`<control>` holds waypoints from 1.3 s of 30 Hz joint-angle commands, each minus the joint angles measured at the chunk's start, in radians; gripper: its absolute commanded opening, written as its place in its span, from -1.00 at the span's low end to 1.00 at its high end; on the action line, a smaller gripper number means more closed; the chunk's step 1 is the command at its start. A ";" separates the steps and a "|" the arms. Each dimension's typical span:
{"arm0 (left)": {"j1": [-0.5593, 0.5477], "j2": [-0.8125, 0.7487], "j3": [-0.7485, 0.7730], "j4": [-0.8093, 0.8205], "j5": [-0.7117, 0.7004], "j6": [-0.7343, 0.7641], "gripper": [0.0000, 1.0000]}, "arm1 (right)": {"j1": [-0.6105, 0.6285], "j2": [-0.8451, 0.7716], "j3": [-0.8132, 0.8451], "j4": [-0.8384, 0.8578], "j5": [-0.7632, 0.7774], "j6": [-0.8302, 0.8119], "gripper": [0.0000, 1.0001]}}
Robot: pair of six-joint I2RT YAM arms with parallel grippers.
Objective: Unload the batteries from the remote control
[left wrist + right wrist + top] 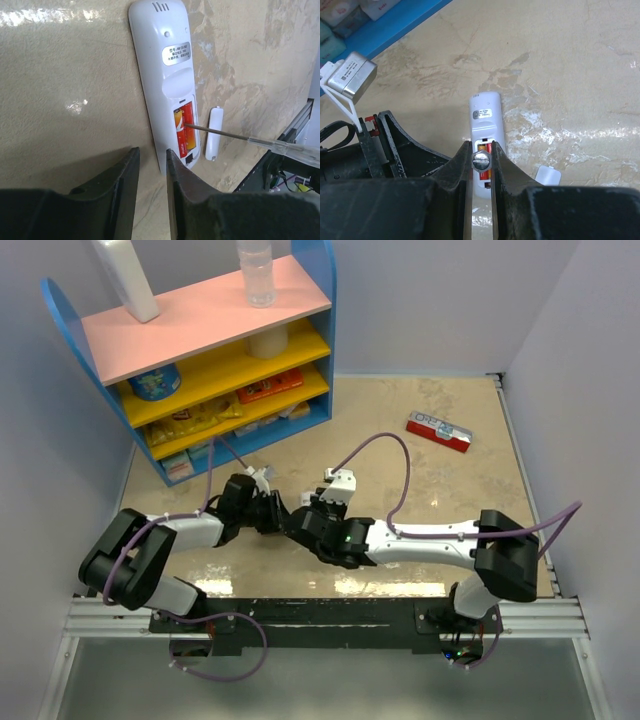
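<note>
Nearest the bases, the right gripper (481,147) was pinched tight on a thin steel-shafted screwdriver with a clear handle (220,133). Its tip reached into the open bay on the back of the slim white plastic remote control (160,65). There it touched the two small red-orange cylindrical batteries (182,144), which sat side by side in the bay.

The left gripper (151,155) had its jaws a little apart, with bare table showing between them and nothing pinched. The remote's near end lay just at one fingertip, and whether they touched could not be told.

From either wrist the remote's long axis ran straight away from the jaws, bay end nearest. The shaft came in across it from the side, so the right arm looked the one placed to lever a cell out.

The small white rectangular battery cover (214,146) lay just beside the remote. The glossy beige marbled tabletop (75,75) was flat. Farther off lay a flat red-and-white box (440,430), then a blue-framed shelf with pink and yellow boards (200,360) against pale grey walls (440,300).
</note>
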 commanded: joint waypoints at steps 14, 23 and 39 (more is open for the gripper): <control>-0.025 0.080 -0.010 0.077 -0.030 0.003 -0.37 | -0.072 -0.079 -0.296 0.304 -0.400 -0.066 -1.00; -0.029 0.060 -0.016 0.058 -0.053 -0.008 -0.57 | 0.029 0.155 0.109 -0.116 -0.236 -0.083 -1.00; -0.031 0.051 -0.033 0.069 -0.061 -0.029 -0.77 | 0.035 0.291 0.249 -0.420 -0.226 0.435 -1.00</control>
